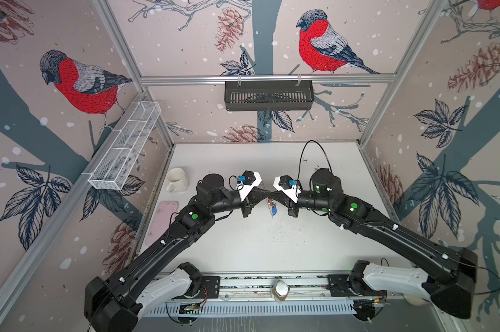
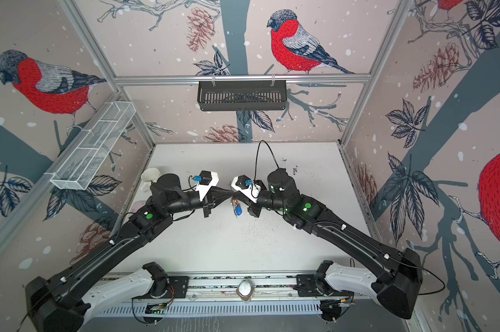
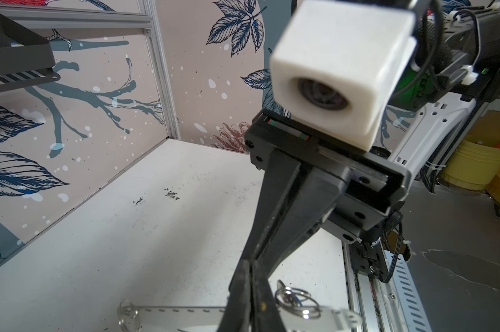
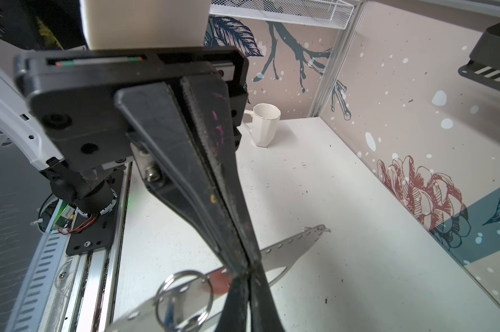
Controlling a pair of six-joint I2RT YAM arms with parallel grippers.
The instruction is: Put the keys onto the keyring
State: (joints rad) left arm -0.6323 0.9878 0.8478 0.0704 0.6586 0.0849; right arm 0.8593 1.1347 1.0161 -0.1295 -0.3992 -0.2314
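Mid-frame, left gripper (image 1: 264, 195) and right gripper (image 1: 273, 197) both clamp the raised keyring (image 4: 294, 244). Keys (image 1: 273, 212) dangle there. Whether their ring (image 4: 185, 273) is threaded is unclear.

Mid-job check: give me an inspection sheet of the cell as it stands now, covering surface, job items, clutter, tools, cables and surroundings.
Surface: white table, bare in the middle, scattered dark specks.
Job's things: holder up off the table between the arms; keys with red and blue tags hang at it; whether they are threaded on, cannot tell.
Clutter: white mug and pink mat near the table's left edge.
Tools: left tool and right tool both shut, tip to tip at the holder; which one holds it, cannot tell.
Cables: black cable loops above the right arm, away from the keys.
Surroundings: black basket on the rear rail, wire basket on the left wall.
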